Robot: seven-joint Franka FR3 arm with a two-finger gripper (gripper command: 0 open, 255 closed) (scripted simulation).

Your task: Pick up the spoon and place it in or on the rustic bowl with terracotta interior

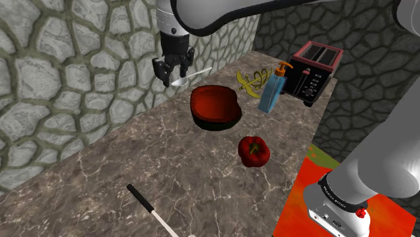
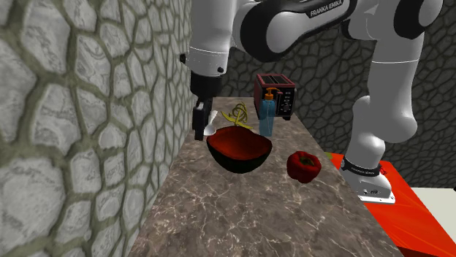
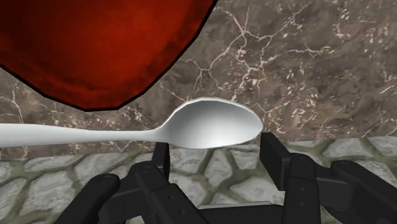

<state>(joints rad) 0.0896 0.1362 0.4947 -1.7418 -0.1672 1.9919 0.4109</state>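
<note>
On the arm (image 2: 387, 87), white rounded links are joined by dark joints, one lettered "FRANKA EMIKA"; the gripper (image 1: 173, 75) is finished black, seemingly matte.

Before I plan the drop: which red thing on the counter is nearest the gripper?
The red bowl, just beside the gripper at the spoon; the pepper lies farther off.

you're looking at one spoon (image 3: 216, 124), one bowl (image 1: 215, 106), one red pepper (image 1: 254, 151), one toaster (image 1: 315, 67), one blue pump bottle (image 1: 274, 91), one yellow curled thing (image 1: 249, 82) and one thin white stick (image 1: 149, 209) with a black end. you have one arm (image 1: 208, 13), carrying one gripper (image 1: 173, 76) with two fingers (image 3: 275, 153).
</note>
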